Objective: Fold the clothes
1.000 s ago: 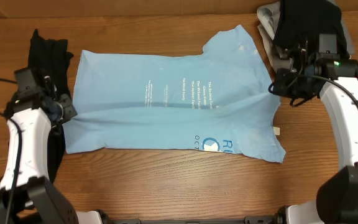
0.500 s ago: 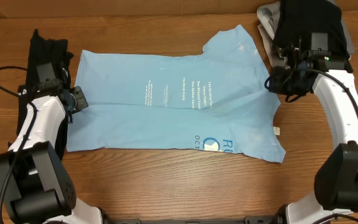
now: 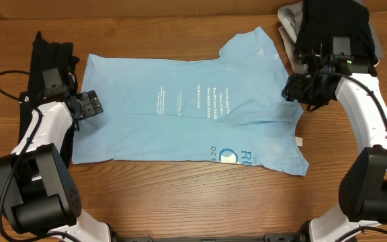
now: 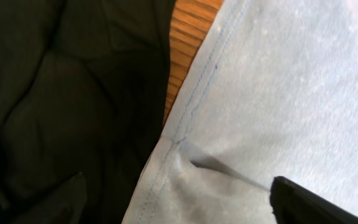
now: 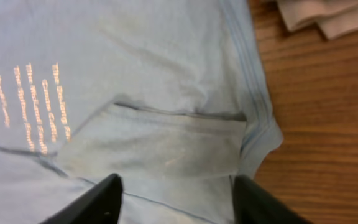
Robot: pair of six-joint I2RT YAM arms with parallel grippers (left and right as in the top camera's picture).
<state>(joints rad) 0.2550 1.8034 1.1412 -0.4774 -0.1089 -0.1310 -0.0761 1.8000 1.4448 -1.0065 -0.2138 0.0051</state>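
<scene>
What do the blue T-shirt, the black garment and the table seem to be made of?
Light blue T-shirt: thin matte knit, probably cotton; soft wrinkles, stitched hem.
Black garment: soft matte fabric, creased; fibre unclear.
Table: wood or wood-look laminate, visible brown grain.

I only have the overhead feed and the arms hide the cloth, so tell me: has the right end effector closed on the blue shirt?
Observer: No. The right end effector is open, its fingers either side of a raised fold of the light blue T-shirt beside the collar.
Operator: And the left?
Observer: The left end effector is open too, straddling the shirt's stitched hem, which puckers there.
Operator: Is the black garment close?
Observer: The black garment meets the hem there; bare table shows between them only farther along.
</scene>
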